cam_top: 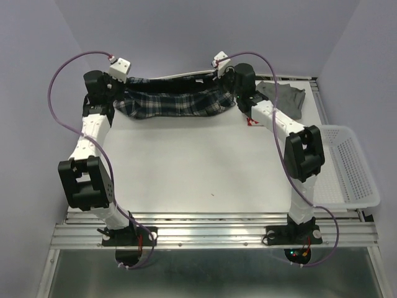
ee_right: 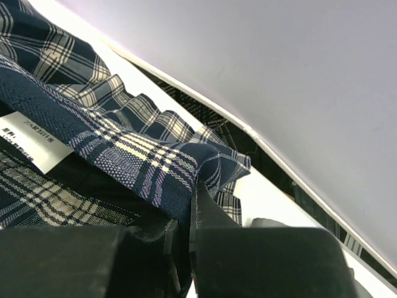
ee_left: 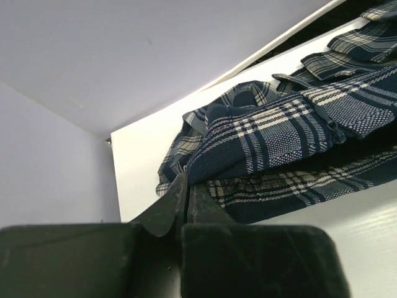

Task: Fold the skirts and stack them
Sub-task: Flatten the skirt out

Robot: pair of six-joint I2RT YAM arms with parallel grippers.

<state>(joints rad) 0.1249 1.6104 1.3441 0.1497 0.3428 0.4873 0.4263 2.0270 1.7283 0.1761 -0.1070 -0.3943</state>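
Soft, even light falls from overhead, leaving the white worktop (cam_top: 186,174) bright and marked only by faint, soft-edged shadows. The top view is sharp throughout. In the wrist views the left claw (ee_left: 184,198) and right claw (ee_right: 186,217) sit dark and blurred up close, while the plaid skirt (ee_left: 279,130) is crisp.
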